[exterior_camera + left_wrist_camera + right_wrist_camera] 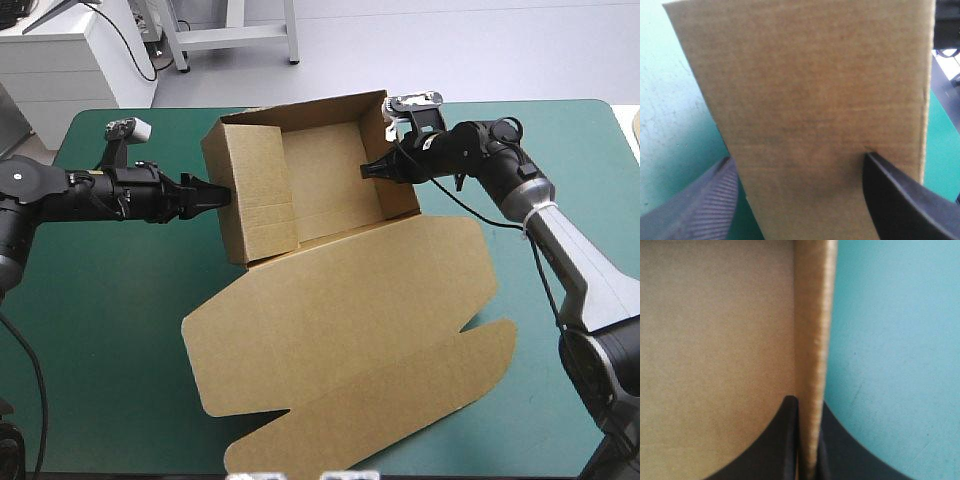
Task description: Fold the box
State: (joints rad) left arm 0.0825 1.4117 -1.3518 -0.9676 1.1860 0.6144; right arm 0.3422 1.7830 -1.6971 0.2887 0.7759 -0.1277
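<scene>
The brown box (325, 175) stands as an open tray at the table's far middle, its walls raised. Its lid (350, 330) lies flat, reaching toward the near edge. My left gripper (222, 195) is open against the outer face of the left wall (810, 90), which fills the space ahead of its spread fingers (700, 205). My right gripper (368, 168) is shut on the box's right wall. That wall's top edge (812, 315) runs straight out from between the nearly closed fingers (782, 440), with the tray's inside on one side.
The flat lid and its flaps cover the near middle of the table. Teal-green cover (110, 300) shows on the left under my left arm, and more of it (590, 140) lies at the far right beyond my right arm.
</scene>
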